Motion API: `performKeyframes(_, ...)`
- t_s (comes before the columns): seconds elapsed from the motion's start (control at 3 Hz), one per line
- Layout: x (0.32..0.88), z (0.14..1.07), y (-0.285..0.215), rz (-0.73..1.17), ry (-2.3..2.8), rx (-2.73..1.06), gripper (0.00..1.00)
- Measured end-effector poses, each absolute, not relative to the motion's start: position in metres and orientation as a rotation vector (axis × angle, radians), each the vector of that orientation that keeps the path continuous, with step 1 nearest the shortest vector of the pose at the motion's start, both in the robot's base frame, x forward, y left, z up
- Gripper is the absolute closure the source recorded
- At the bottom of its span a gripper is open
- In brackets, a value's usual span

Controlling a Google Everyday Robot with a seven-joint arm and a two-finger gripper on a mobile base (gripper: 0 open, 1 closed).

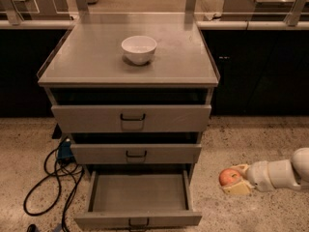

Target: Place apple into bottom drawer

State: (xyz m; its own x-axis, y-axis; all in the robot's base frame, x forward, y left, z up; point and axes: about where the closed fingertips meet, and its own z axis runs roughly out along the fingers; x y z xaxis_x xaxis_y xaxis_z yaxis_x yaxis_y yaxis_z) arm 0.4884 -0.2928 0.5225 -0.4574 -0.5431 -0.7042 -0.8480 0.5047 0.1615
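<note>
The red apple (229,177) sits between the cream fingers of my gripper (233,179), low at the right, just beyond the cabinet's right side and above the floor. The gripper is shut on the apple. The bottom drawer (137,194) is pulled open at the foot of the grey cabinet, its flat grey inside bare, with a dark handle on its front. The gripper is right of the drawer's right wall, at about the height of its rim.
A white bowl (139,49) stands on the cabinet top (87,57). The top drawer (131,118) and the middle drawer (136,153) are partly pulled out. Black cables (50,178) and a blue plug lie on the speckled floor at the left. Dark counters run behind.
</note>
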Motion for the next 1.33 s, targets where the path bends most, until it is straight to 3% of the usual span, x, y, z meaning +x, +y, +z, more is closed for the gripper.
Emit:
performKeyframes(0.33,0.522,0.465,-0.234,0.819,2.13,-1.097,1.0)
performKeyframes(1.0,0.521,0.46,-0.247,0.863,2.112,-1.061,1.0)
performKeyframes(1.33,0.514,0.41,-0.225,0.894,2.088,-1.076,1.0)
